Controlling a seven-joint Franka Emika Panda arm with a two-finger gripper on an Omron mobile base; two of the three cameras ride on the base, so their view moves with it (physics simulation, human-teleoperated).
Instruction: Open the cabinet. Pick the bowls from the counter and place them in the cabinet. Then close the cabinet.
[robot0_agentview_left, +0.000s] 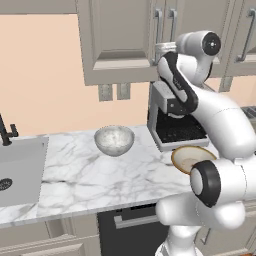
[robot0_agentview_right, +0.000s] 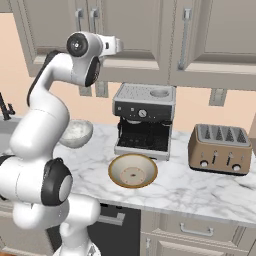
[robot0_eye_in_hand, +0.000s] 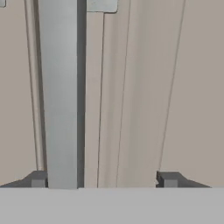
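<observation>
A peach kitchen wall is running behind a long white marble counter (robot0_agentview_left: 100, 175) with grey veins, and a steel sink (robot0_agentview_left: 20, 170) is sitting at its left end. Above the counter, the wide beige-grey cabinet (robot0_agentview_left: 120, 40) is hanging with both doors shut. The white robot arm is reaching up to the cabinet's doors. A black and silver coffee machine (robot0_agentview_right: 144, 122) is standing on the counter, and a tan toaster (robot0_agentview_right: 219, 149) is sitting well apart to its right. The wide tan bowl (robot0_agentview_right: 133, 170) with a cream inside is lying just in front of the coffee machine. The deep grey-white marbled bowl (robot0_agentview_left: 114, 140) is resting on the counter between the sink and the coffee machine. In the hand view, the gripper (robot0_eye_in_hand: 103, 179) is pointing at the cabinet door with its jaws standing wide apart. A long silver handle (robot0_eye_in_hand: 61, 92) is standing upright between the two fingers, right next to the left fingertip (robot0_eye_in_hand: 38, 179). The jaws are not squeezing it.
</observation>
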